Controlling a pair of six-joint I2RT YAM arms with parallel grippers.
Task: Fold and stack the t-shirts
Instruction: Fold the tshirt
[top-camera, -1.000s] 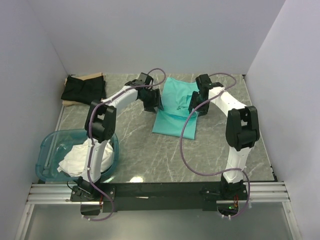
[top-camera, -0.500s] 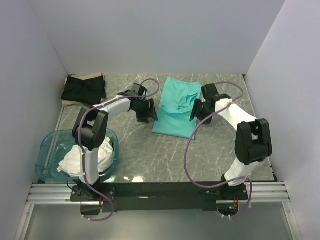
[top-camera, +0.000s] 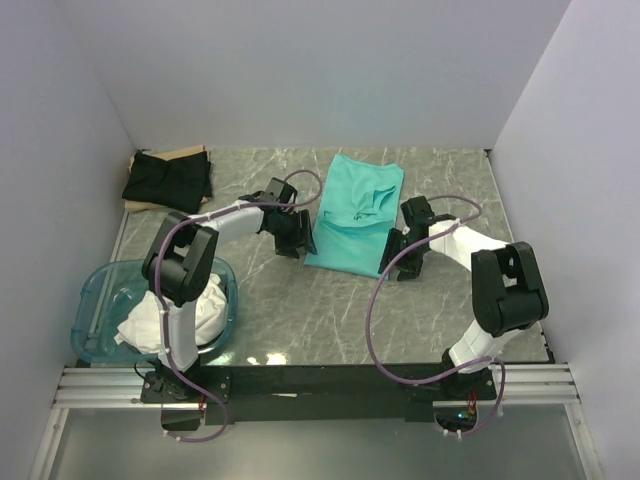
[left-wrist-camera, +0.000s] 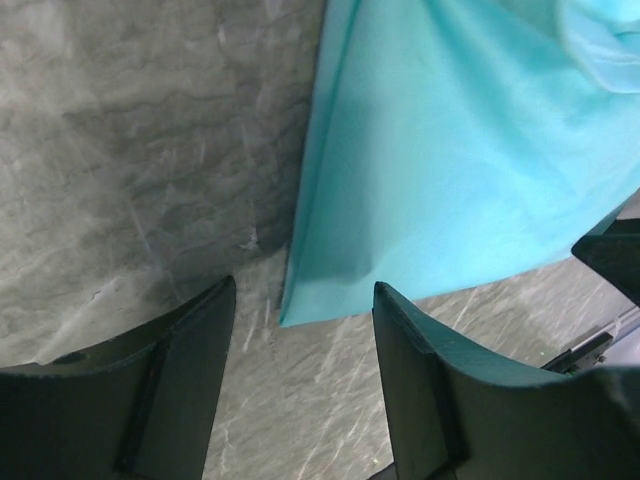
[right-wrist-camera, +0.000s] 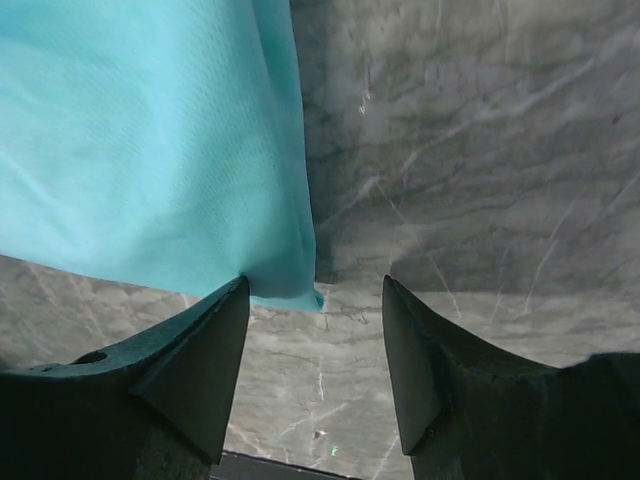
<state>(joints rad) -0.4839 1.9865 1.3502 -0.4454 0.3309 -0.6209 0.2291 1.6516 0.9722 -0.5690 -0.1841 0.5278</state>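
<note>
A mint-teal t-shirt lies folded lengthwise in the middle of the table, wrinkled near its far end. My left gripper is open at the shirt's near left corner; in the left wrist view that corner sits between the open gripper fingers, ungripped. My right gripper is open at the near right corner; in the right wrist view the teal shirt ends in a corner just ahead of the open gripper. A black t-shirt lies folded at the far left. White t-shirts fill the tub.
A translucent blue tub stands at the near left beside the left arm's base. A tan cardboard sheet shows under the black shirt. White walls enclose the grey marble table on three sides.
Both grippers have drawn back from the shirt's mid-sides toward me, to its near corners. The teal shirt now lies flatter, with nothing gripping it.
</note>
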